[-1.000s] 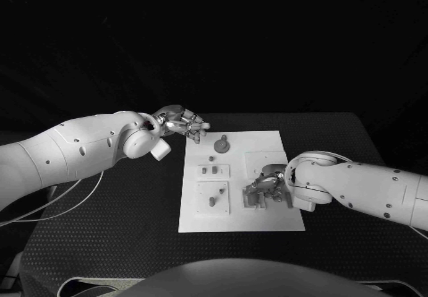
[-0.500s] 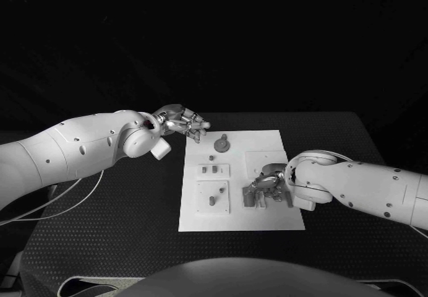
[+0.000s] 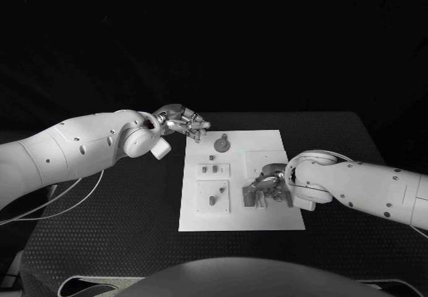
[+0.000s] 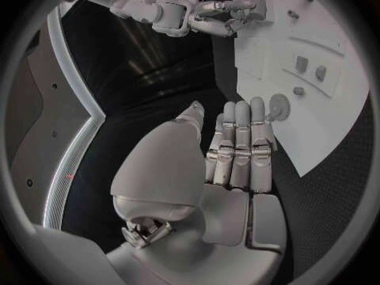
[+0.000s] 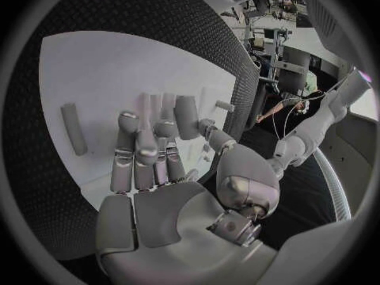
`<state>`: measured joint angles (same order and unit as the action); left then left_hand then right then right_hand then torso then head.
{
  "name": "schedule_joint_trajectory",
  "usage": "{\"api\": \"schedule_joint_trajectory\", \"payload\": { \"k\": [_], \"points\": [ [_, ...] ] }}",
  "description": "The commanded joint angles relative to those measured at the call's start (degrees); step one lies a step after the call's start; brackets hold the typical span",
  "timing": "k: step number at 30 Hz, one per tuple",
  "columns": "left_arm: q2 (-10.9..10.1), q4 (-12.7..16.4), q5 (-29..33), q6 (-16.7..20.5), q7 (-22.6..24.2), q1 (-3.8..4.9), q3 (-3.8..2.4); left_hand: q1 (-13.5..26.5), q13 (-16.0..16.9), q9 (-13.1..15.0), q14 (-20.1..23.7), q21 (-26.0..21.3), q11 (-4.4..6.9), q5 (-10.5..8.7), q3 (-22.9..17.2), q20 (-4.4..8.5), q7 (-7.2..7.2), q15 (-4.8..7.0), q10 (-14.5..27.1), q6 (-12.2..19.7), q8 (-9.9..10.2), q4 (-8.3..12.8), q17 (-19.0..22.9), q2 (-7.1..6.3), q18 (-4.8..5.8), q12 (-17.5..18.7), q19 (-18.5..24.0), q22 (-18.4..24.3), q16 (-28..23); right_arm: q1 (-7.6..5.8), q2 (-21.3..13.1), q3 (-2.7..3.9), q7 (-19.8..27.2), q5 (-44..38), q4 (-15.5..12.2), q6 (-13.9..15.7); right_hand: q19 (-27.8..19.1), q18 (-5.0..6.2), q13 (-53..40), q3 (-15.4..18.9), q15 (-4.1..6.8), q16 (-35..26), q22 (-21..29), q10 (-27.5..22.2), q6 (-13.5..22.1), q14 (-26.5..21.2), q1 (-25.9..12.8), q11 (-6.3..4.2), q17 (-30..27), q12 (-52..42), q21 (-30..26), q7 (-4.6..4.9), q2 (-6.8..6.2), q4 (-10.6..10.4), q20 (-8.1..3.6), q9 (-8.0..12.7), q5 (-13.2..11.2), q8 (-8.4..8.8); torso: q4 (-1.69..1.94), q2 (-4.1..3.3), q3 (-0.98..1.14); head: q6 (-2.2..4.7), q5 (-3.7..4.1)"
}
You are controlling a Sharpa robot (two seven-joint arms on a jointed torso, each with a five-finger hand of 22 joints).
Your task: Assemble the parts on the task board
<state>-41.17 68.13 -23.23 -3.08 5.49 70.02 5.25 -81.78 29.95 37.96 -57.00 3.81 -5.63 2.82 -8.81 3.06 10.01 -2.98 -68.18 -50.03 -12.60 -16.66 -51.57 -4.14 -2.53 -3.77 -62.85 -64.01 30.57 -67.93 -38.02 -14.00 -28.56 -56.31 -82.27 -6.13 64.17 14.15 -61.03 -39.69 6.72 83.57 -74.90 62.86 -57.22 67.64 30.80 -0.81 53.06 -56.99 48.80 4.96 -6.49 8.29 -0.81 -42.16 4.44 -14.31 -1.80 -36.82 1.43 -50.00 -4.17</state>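
Two hands worked: the right hand (image 3: 268, 187) was held part-open above the parts on the board (image 3: 234, 216); the left hand (image 3: 181, 125) hovered, empty.

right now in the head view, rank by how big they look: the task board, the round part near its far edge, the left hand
1. task board, clearly the largest.
2. left hand, which covers much less of the picture than the board.
3. round part, the smallest.
The left hand hangs above the table and so nearer the camera, which may enlarge it, but the order holds.
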Motion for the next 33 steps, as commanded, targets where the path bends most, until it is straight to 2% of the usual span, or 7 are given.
{"api": "schedule_joint_trajectory", "payload": {
  "k": [1,3,9,20,25,33],
  "points": [
    [0.09,0.13,0.24,-0.66,0.35,0.05,-0.04,0.65,-0.07,0.06,0.23,0.15,0.10,-0.02,-0.26,-0.34,-0.07,0.01,0.40,0.27,-0.38,0.04,0.08,-0.07,-1.13,-0.21,0.24,0.07,-0.08,0.29,0.08,-0.18,0.47,-2.31,-0.10,1.61,-0.30,0.85,0.02,-0.14,0.13,-0.15,-1.19,-0.22,-0.21,-0.36,0.56,-0.04,0.16,-0.08,-0.25,0.54,0.67,0.08,-0.08,-0.10,0.00,0.20,-0.01,0.00,0.01,0.03,0.04],
    [0.10,0.14,0.24,-0.72,0.35,0.05,-0.04,0.65,-0.07,0.06,0.23,0.15,0.10,-0.02,-0.27,-0.34,-0.07,0.01,0.41,0.27,-0.38,0.05,0.08,-0.07,-1.13,-0.21,0.25,0.07,-0.08,0.30,0.09,-0.18,0.54,-3.18,-0.29,1.79,-0.30,0.85,0.02,-0.08,0.12,-0.13,-1.23,-0.22,-0.15,-0.33,0.97,-0.02,0.21,-0.15,-0.18,0.55,1.18,0.66,-0.07,-0.15,-0.02,0.23,-0.01,0.00,0.01,0.03,0.04],
    [0.15,0.09,0.24,-0.93,0.33,0.05,-0.04,0.68,-0.08,0.06,0.25,0.15,0.09,-0.02,-0.30,-0.34,-0.07,0.01,0.42,0.29,-0.38,0.06,0.08,-0.08,-1.14,-0.20,0.26,0.06,-0.07,0.30,-0.44,-0.17,1.03,-6.22,-1.16,3.46,-0.33,0.85,0.02,0.00,0.09,-0.15,-1.23,-0.23,0.07,-0.33,1.27,0.01,0.24,-0.19,-0.15,0.60,1.00,1.15,-0.07,-0.13,-0.02,0.35,0.06,0.00,0.02,0.00,0.05],
    [0.01,0.12,0.24,-0.93,0.24,0.05,-0.04,0.71,-0.08,0.07,0.25,0.15,0.09,-0.02,-0.34,-0.35,-0.07,0.01,0.43,0.30,-0.39,0.07,0.08,-0.08,-1.15,-0.20,0.27,0.06,-0.07,-0.03,-3.02,-0.13,1.68,-10.41,-4.15,8.17,-0.19,0.85,0.11,0.20,0.12,-0.23,-1.19,-0.08,-0.18,-0.16,1.91,-0.04,0.26,-0.30,-0.06,0.53,0.11,2.18,-0.08,-0.28,0.02,0.23,-0.08,0.03,-0.02,0.00,-0.13],
    [-0.05,0.11,0.24,-0.91,0.21,0.05,-0.04,0.71,-0.08,0.07,0.26,0.15,0.09,-0.02,-0.35,-0.34,-0.07,0.01,0.43,0.30,-0.39,0.07,0.08,-0.08,-1.15,-0.20,0.27,0.06,-0.06,-0.17,-3.69,-0.12,3.09,-13.75,-4.72,10.62,-0.18,0.85,0.24,0.01,0.05,-0.49,-1.11,-0.16,0.21,-0.13,3.11,0.06,0.22,-0.27,-0.15,0.64,-1.00,3.27,-0.09,-0.29,0.05,0.46,-0.02,0.00,0.08,0.00,-0.14],
    [0.02,0.12,0.24,-1.02,0.17,0.05,-0.04,0.72,-0.08,0.07,0.26,0.16,0.09,-0.02,-0.37,-0.35,-0.07,0.01,0.43,0.30,-0.39,0.07,0.08,-0.08,-1.15,-0.20,0.27,0.05,-0.06,-0.19,-2.98,-0.12,2.87,-13.65,-4.28,9.80,-0.21,0.85,0.38,-0.11,-0.06,-0.76,-1.02,-0.36,0.48,-0.20,3.39,0.19,0.17,-0.16,-0.36,0.76,-1.87,3.02,0.04,-0.30,0.04,0.63,-0.12,-0.02,0.08,0.02,-0.10]
  ]
}}
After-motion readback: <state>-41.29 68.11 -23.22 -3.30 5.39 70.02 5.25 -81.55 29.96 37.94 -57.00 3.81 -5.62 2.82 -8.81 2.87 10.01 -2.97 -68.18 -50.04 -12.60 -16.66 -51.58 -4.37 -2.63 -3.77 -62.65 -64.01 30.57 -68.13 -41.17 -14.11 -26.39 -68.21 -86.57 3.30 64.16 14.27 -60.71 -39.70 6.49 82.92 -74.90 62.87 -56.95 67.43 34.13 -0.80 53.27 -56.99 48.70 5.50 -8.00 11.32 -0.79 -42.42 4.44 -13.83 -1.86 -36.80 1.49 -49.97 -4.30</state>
